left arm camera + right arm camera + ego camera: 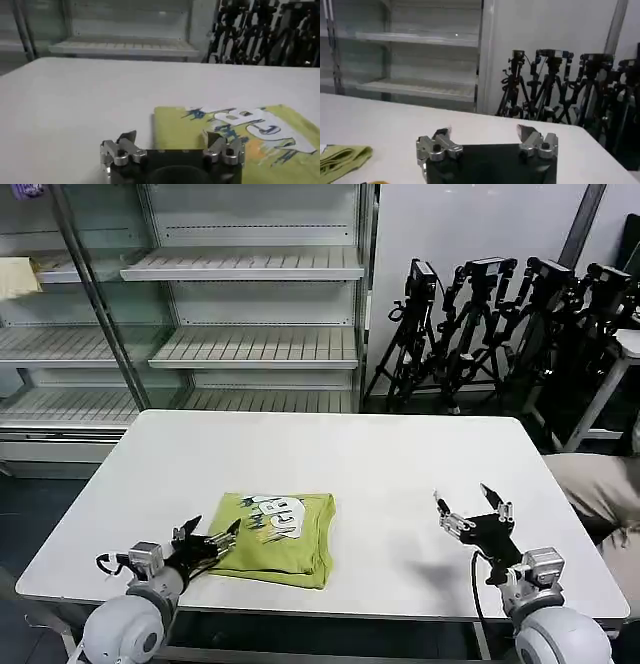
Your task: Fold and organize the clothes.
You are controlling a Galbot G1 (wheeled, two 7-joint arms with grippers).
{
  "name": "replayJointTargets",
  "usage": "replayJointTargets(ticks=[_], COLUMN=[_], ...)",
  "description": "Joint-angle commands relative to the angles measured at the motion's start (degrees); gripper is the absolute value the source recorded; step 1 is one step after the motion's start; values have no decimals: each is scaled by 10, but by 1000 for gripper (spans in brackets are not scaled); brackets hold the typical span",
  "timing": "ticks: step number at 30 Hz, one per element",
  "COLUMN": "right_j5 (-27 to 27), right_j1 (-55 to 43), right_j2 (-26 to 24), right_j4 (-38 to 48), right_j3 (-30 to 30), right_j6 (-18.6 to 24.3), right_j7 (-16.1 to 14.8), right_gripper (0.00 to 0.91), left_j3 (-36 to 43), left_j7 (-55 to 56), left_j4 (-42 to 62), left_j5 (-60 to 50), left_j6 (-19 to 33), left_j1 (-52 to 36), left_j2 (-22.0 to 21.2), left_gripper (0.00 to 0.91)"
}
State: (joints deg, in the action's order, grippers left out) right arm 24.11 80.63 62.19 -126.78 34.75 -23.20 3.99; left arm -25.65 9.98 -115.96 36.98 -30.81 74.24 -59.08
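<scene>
The lime yellow-green T-shirt [278, 536] lies folded into a compact rectangle at lower centre of the head view, on the white table [400, 464], white print facing up; the folding itself looks finished, so we're at the tidying stage, by my reading. The left gripper [214, 541] sits at lower left, jaws spread wide and holding nothing, one fingertip [212, 137] over the shirt's near corner; the right gripper [472, 506] hangs at lower right, well apart from the cloth, jaws equally wide and empty. Next, I'd judge, the left claw needs to square that corner or slide the bundle, or else pull clear without snagging the top layer.
</scene>
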Motion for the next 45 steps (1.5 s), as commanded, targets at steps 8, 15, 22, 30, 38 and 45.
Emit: replayJointTargets(ticks=[8,15,22,30,38,45], right_j5=[5,5,4,1,1,0], right_j1=[12,8,6,6,-16,-32], right_j2=[-2,0,0,5,10,15], right_j4=[-9,-10,-13,-14,-6,4], right_j3=[14,13,13,8,-11,-22], right_j6=[3,2,2,3,3,4], right_j7=[-1,0,3,3,4,2], right_gripper=[907,907,907,907,907,907], left_j3=[14,17,20,-45,-285,-434], left_j7=[-6,-12,-32,-88,-182,-267], left_j4=[27,31,32,40,119,134], left_j5=[-12,-17,-77,-145,-173,-185], left_j6=[-6,-4,10,30,83,87], left_j1=[3,4,4,5,76,98], left_j2=[-28,-27,-24,33,229,309], left_gripper=[10,10,10,0,0,0])
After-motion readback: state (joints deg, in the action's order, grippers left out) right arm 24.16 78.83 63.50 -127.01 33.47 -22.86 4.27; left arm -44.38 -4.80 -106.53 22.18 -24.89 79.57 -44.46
